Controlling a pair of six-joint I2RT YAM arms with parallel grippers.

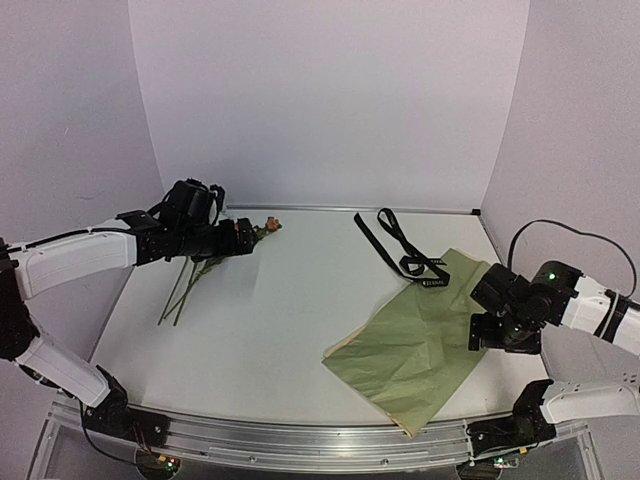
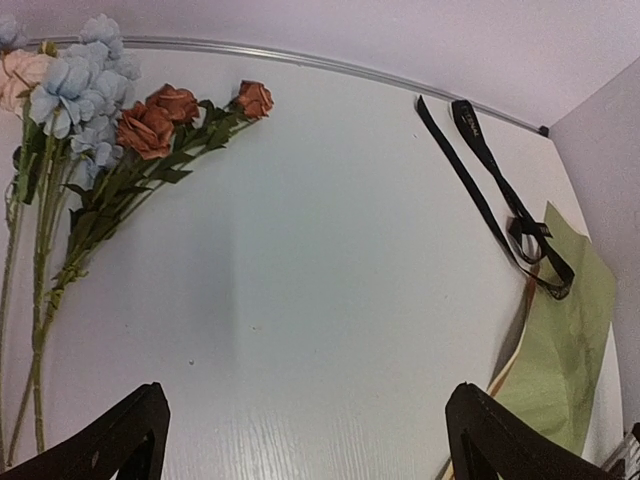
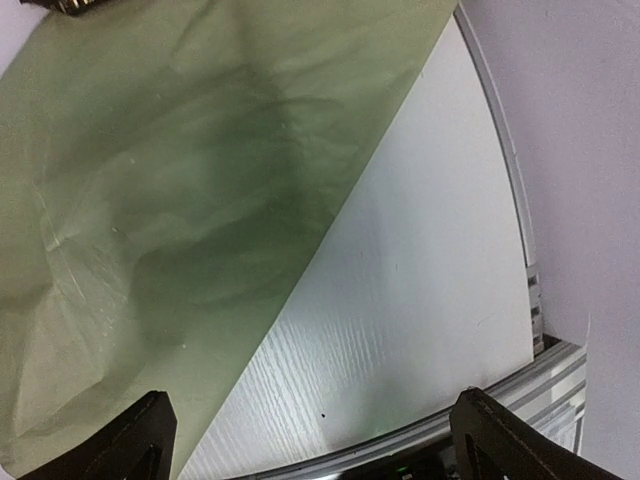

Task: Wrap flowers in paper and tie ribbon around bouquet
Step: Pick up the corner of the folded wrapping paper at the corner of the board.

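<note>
The flowers (image 1: 197, 277) lie loose on the white table at the back left, with blue, cream and orange heads (image 2: 110, 120). My left gripper (image 1: 247, 240) hovers beside the heads, open and holding nothing (image 2: 307, 395). The olive-green paper (image 1: 420, 340) lies flat at the front right, with a tan underside showing at its near edge. A black ribbon (image 1: 397, 243) lies looped behind it, one end on the paper's far corner (image 2: 545, 270). My right gripper (image 1: 490, 330) hangs open over the paper's right edge (image 3: 315, 400), fingers empty. No bouquet is in view.
A metal rail (image 1: 300, 445) runs along the table's near edge, also visible in the right wrist view (image 3: 520, 400). Pale walls enclose the table on the back and both sides. A thin strip (image 1: 350, 209) marks the back edge.
</note>
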